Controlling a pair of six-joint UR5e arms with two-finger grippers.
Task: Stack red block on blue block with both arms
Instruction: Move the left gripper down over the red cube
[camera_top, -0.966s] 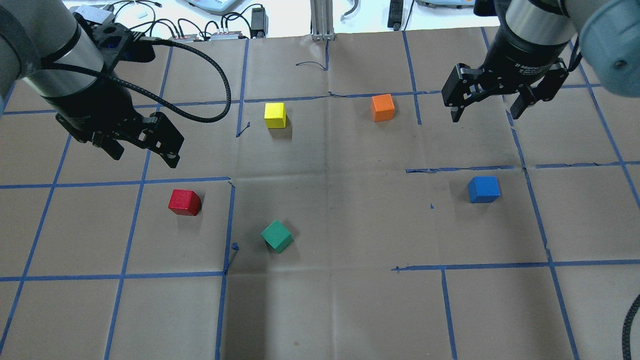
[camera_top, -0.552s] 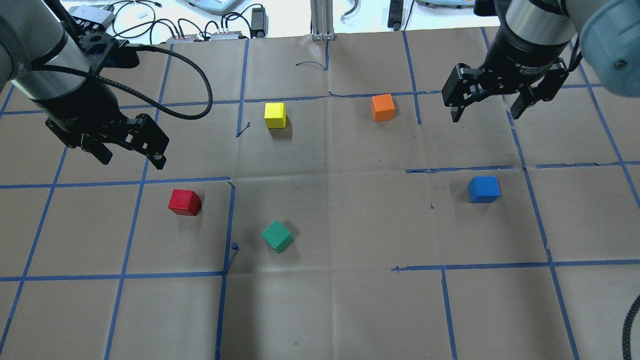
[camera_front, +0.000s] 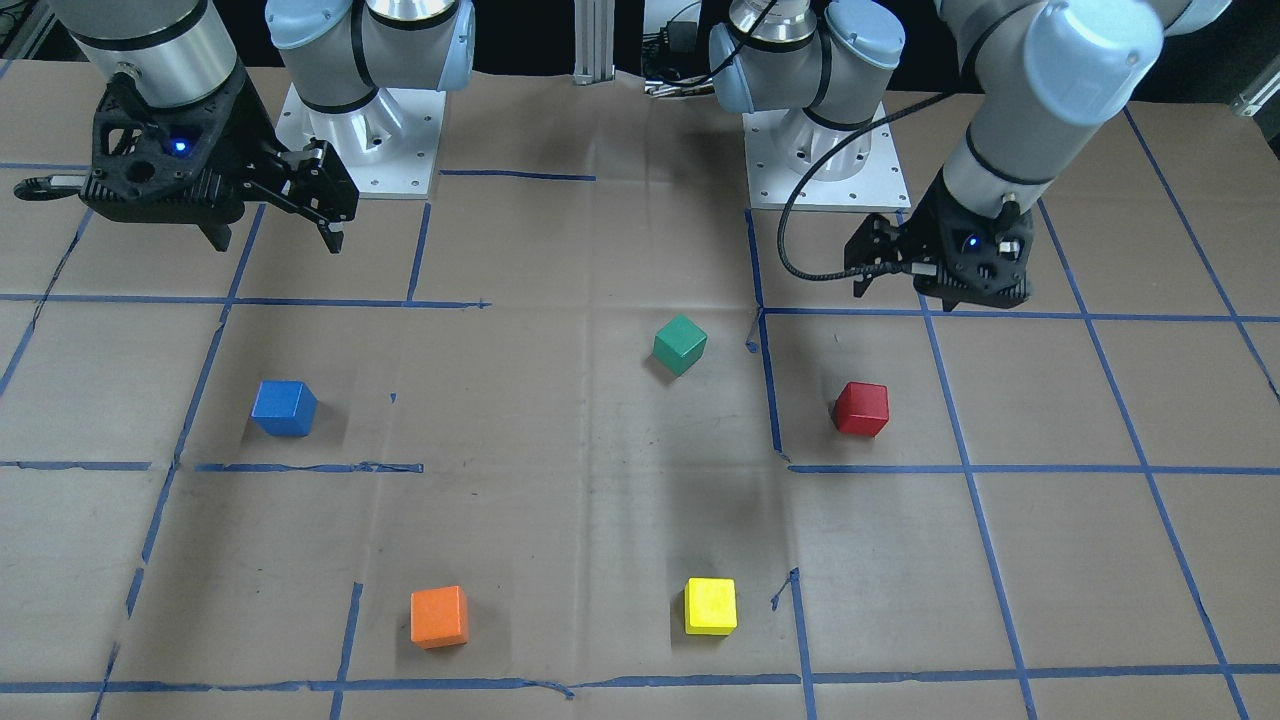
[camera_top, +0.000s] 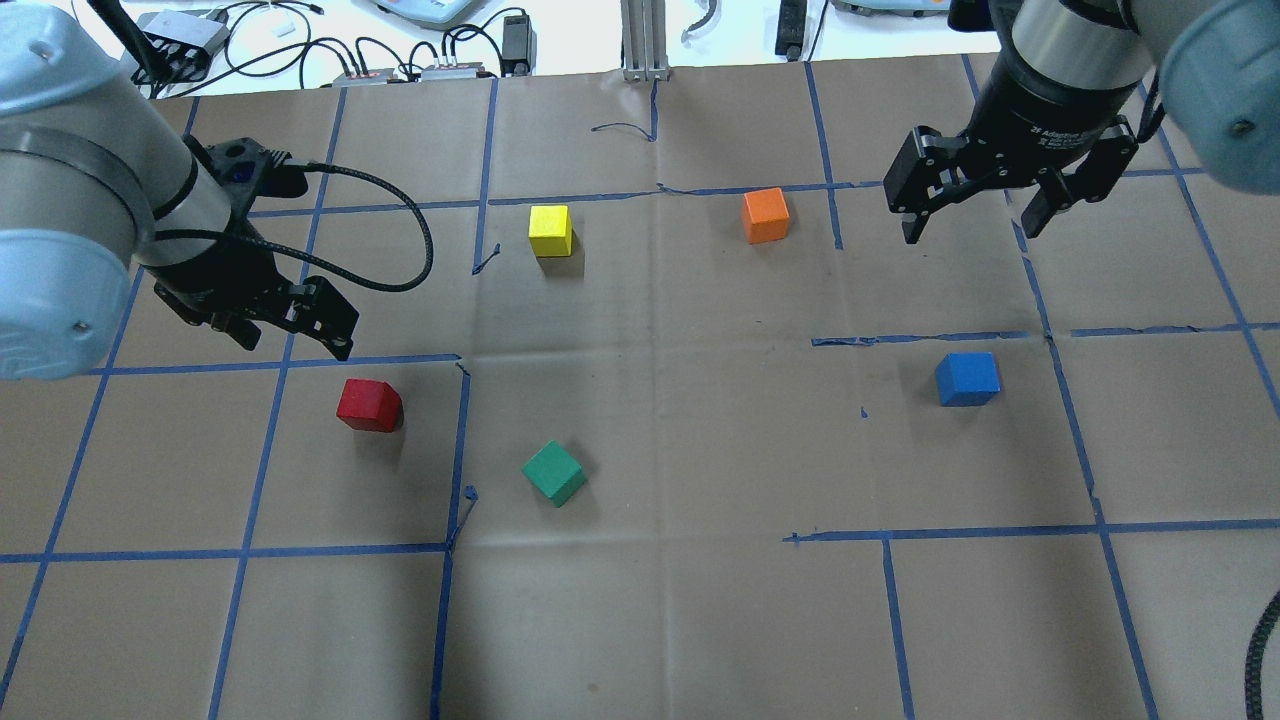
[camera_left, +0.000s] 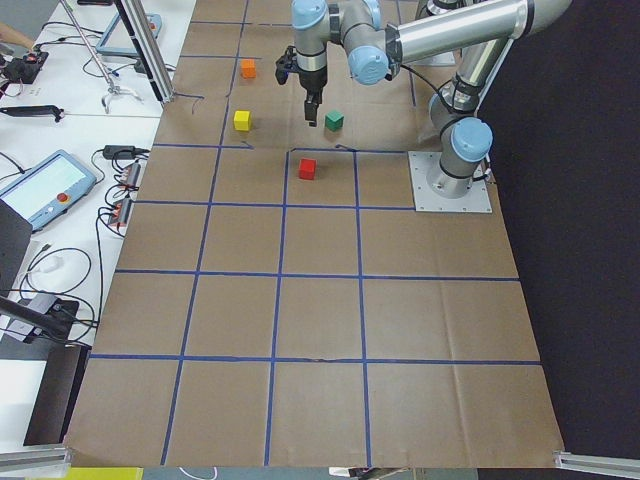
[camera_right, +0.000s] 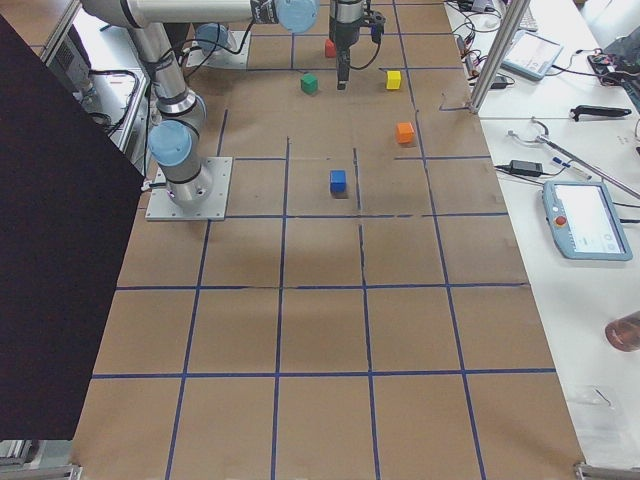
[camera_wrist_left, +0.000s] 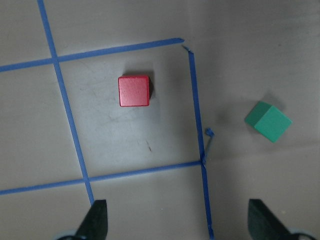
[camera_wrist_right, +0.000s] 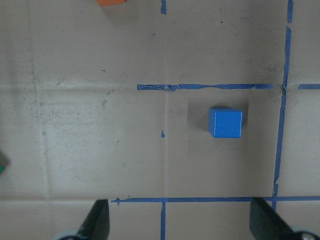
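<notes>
The red block lies on the brown paper table on the left; it also shows in the left wrist view and the front view. My left gripper is open and empty, hovering just behind and left of the red block. The blue block lies on the right and shows in the right wrist view and the front view. My right gripper is open and empty, held high, behind the blue block.
A green cube sits right of the red block, near the table's middle. A yellow cube and an orange cube lie further back. Cables and devices line the far edge. Blue tape marks a grid.
My left arm has swung and its open gripper has come down and closer to the red block. The right arm and all the cubes have not moved.
</notes>
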